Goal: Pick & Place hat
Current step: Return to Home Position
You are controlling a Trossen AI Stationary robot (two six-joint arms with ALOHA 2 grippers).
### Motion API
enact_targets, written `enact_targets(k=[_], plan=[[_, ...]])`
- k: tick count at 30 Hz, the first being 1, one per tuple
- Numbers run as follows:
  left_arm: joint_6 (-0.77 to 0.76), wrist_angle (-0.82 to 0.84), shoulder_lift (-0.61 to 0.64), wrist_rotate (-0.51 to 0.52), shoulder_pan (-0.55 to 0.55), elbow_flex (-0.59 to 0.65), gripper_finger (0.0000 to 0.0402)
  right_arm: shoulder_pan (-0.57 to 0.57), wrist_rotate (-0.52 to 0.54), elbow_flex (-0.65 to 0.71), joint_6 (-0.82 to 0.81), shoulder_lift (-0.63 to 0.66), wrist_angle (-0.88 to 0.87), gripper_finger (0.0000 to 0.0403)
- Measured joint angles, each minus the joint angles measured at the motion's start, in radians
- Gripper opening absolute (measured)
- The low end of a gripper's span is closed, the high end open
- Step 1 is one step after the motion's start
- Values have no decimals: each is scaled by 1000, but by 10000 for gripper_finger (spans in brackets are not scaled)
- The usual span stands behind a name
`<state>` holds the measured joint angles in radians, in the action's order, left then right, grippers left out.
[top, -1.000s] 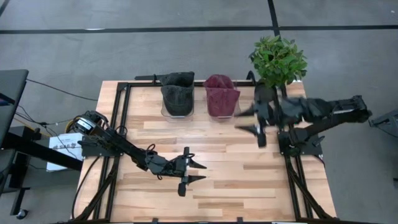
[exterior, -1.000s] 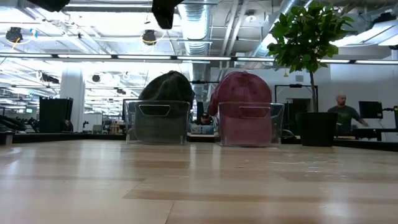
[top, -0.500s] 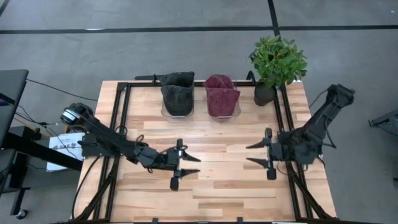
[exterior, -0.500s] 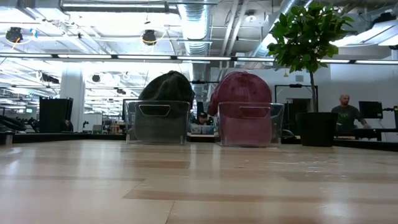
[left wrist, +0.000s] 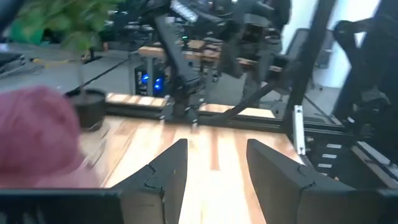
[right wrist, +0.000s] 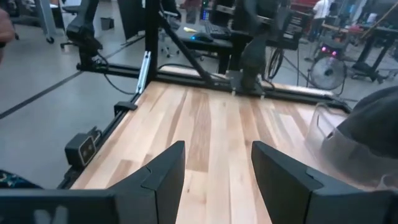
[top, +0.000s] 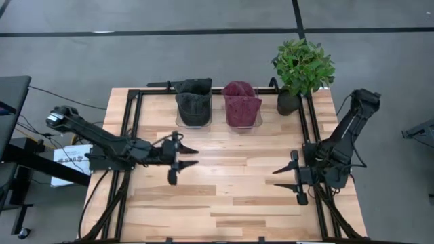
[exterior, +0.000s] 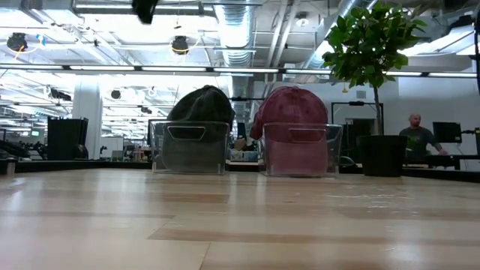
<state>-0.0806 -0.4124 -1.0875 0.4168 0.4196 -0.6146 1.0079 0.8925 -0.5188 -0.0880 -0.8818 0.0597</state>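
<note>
A dark grey hat [top: 193, 100] sits crown-up in a clear bin [exterior: 189, 148] at the table's far edge. A maroon hat [top: 242, 103] sits in a second clear bin [exterior: 301, 150] just to its right. My left gripper [top: 195, 156] is open over the table's left-middle, pointing right, nearer than the grey hat. My right gripper [top: 275, 178] is open over the right-middle, pointing left, well short of the bins. The left wrist view shows the maroon hat [left wrist: 37, 137]. The right wrist view shows the grey hat [right wrist: 373, 127] in its bin.
A potted plant [top: 302, 64] stands at the far right corner, beside the maroon hat's bin. Black frame rails [top: 133, 122] run along the table's left, right and far sides. Bare wood [top: 234, 169] lies between the grippers. A person [exterior: 414, 135] stands far off in the room.
My right gripper has swung from beside the maroon hat's bin back toward the near edge and settled over the right-middle, still open. My left gripper has drawn back toward the left and far edges, still open. The hats have stayed in their bins.
</note>
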Motion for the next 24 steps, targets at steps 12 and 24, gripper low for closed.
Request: enact_targets(k=[12,24], plan=[[-135,-331,213,-3,-34,431,163,-25,-212,154,-10,32,156,186],[-145,-538,218,-3,-33,601,163,-175,-423,356,33,267,272,190]])
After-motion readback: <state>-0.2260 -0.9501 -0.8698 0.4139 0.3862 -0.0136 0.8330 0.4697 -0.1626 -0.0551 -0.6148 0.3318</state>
